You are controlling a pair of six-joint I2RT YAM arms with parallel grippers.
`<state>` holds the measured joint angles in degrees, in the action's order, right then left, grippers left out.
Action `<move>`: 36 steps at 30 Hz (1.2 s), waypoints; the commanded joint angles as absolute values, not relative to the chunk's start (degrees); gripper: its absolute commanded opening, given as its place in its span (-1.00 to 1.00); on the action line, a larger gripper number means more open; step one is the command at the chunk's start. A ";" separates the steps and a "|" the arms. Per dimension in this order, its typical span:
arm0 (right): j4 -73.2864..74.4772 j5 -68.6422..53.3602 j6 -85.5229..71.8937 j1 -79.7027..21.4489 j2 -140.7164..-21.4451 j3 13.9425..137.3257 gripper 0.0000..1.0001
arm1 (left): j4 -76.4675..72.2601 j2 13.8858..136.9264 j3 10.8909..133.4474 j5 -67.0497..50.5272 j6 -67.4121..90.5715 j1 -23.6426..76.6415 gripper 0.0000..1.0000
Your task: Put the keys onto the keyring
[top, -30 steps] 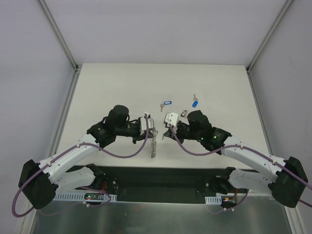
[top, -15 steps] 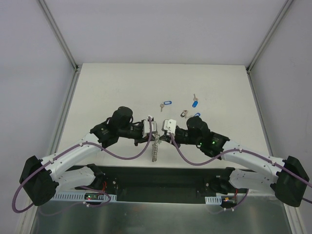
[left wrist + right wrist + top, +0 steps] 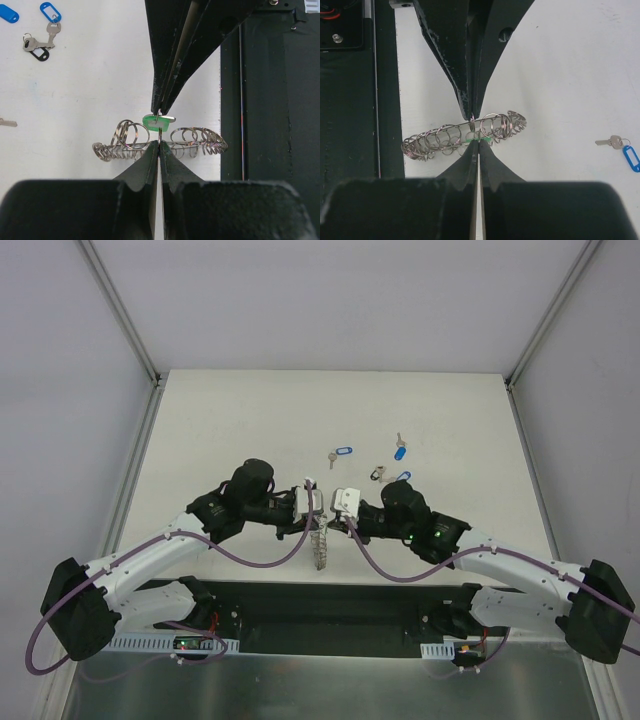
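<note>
Where the arms meet over the near side of the desk (image 3: 250, 420), the keyring (image 3: 200, 140) is clamped edge-on in the L hand (image 3: 159, 144), w/ the green-tagged key (image 3: 150, 120) pinched in the R hand (image 3: 479, 143) right at its fringe. Blue-tagged keys (image 3: 343, 452) are seen lying farther back, well apart.

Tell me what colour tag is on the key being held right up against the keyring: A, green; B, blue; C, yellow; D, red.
A: in the left wrist view the right gripper pinches the green-tagged key just above the keyring, while a blue-tagged key lies apart on the table.
</note>
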<state>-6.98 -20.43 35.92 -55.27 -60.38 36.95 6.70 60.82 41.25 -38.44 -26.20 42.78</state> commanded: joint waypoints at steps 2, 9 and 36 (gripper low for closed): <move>-5.10 -21.53 37.97 -55.72 -60.47 39.81 -0.98 | 6.15 60.82 42.71 -38.94 -26.81 43.24 -1.00; -5.89 -21.27 37.79 -55.81 -59.59 39.11 -0.98 | 6.15 60.73 42.71 -39.11 -26.72 43.33 -1.00; -8.18 -21.97 37.62 -56.16 -59.59 38.41 -0.98 | 6.24 60.91 42.80 -39.02 -26.81 43.42 -1.00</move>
